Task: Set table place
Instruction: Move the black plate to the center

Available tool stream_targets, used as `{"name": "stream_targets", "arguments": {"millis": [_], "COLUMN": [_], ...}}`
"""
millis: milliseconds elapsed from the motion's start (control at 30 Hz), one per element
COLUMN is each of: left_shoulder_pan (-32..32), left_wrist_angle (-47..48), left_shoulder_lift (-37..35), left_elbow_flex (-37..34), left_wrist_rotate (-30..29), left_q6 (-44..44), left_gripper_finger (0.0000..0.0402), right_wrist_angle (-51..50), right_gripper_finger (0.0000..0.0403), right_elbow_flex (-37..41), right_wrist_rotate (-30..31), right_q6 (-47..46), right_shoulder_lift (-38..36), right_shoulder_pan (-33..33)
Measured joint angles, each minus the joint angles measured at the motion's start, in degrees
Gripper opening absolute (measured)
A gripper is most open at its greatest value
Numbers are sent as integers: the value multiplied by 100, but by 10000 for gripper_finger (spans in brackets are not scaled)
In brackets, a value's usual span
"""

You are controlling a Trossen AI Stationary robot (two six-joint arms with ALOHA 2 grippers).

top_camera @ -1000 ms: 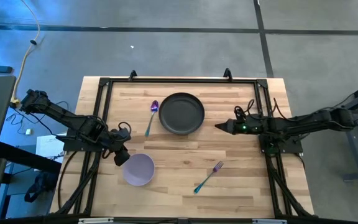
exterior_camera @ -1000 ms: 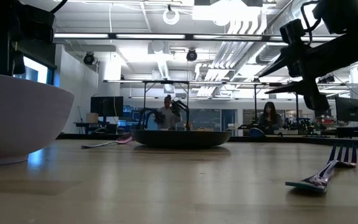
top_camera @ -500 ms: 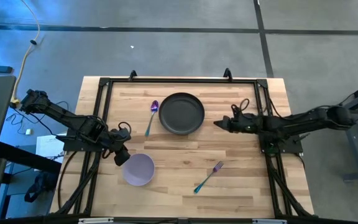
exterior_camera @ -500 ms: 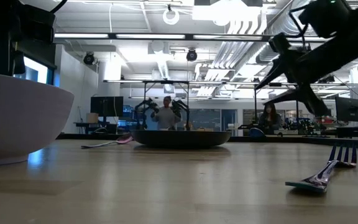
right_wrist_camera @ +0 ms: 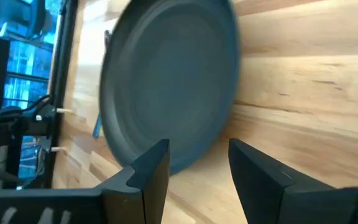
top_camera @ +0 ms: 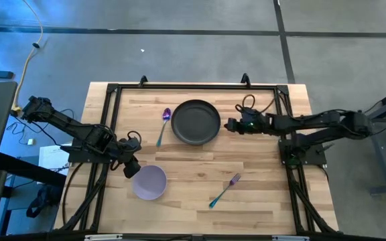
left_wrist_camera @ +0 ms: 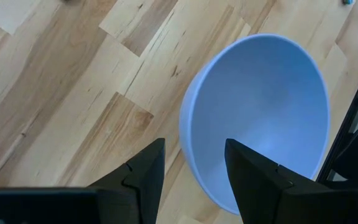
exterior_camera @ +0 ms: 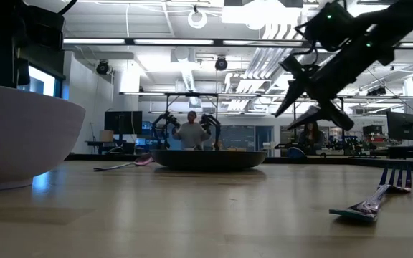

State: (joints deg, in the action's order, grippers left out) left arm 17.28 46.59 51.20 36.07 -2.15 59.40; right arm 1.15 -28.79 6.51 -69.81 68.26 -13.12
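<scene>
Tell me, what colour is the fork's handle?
Teal; the fork shows it best in the high view.

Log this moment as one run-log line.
right gripper: open, beside plate | left gripper: open, at bowl rim | fork, spoon: on table, untouched

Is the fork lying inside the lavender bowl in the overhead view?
No: the fork lies flat on the bare table, apart from the lavender bowl, which holds nothing.

arms (top_camera: 79, 130): dark, jointed | fingers (left_wrist_camera: 145, 177): black, angular | cables: black
</scene>
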Motion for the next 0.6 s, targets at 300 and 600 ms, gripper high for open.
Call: {"name": "stream_targets", "arguments": {"millis": [300, 600], "left_shoulder_pan": [0, 0], "left_wrist_angle": [51, 43], "left_shoulder_lift": [0, 2], "left_elbow_flex": [0, -2], "left_wrist_rotate": [0, 42], "left_q6": [-39, 0], "left_gripper_finger": [156, 156], "right_wrist_angle": [0, -54], "right_gripper_finger": [155, 155], "right_elbow_flex": [-395, -414], "right_wrist_rotate": [-288, -420], "right_q6": [421, 583], "right_shoulder_lift": [518, 536], "right_shoulder_pan": [-153, -151]}}
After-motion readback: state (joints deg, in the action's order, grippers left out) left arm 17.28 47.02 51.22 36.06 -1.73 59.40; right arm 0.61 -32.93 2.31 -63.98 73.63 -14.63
